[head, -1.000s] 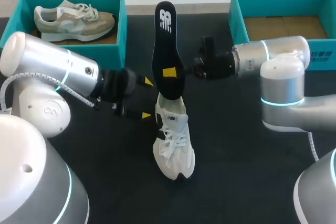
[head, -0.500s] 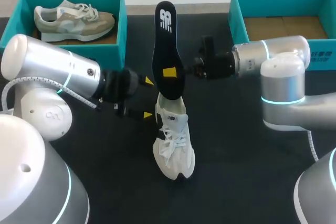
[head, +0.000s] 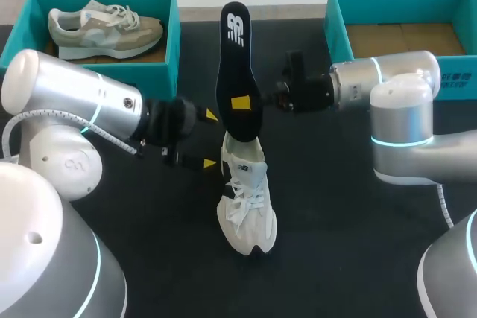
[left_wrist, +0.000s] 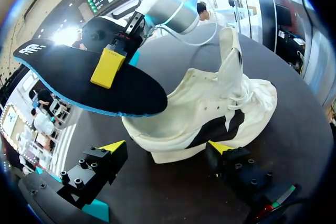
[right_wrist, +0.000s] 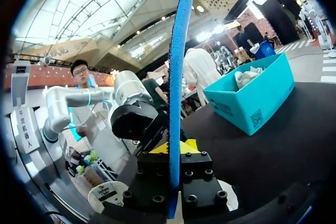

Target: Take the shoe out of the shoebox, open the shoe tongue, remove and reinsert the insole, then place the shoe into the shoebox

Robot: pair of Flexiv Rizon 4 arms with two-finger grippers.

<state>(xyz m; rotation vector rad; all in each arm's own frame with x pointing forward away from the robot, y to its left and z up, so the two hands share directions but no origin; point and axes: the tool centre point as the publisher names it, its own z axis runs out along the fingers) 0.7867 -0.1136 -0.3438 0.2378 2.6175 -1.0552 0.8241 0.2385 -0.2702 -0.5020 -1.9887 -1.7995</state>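
Table (head: 335,243): a dark, matte top is spreading under both our arms, right up to the far edge.
White shoe (head: 246,202): it is standing upright on the table near the middle, toe pointing towards us, laces loose and the tongue pulled up.
Insole (head: 237,72): black with a blue rim, it is standing on end above the shoe's heel. Its lower end is sitting at the shoe's opening, though we cannot tell whether it is touching.
Right gripper (head: 246,102): we are pinching the insole partway up its length, one finger on each face, with the jaws closed down to the insole's thickness.
Left gripper (head: 210,140): we are holding it low beside the shoe's heel, with the jaws spread wide and gripping nothing. From the left wrist, the heel and sole are lying just ahead of the two yellow tips, between them.
Left box (head: 170,27): a teal box is sitting at the far left corner, with a grey shoe (head: 104,27) lying inside on its sole.
Right box (head: 335,13): a matching teal box is sitting at the far right corner, showing only its brown cardboard floor.
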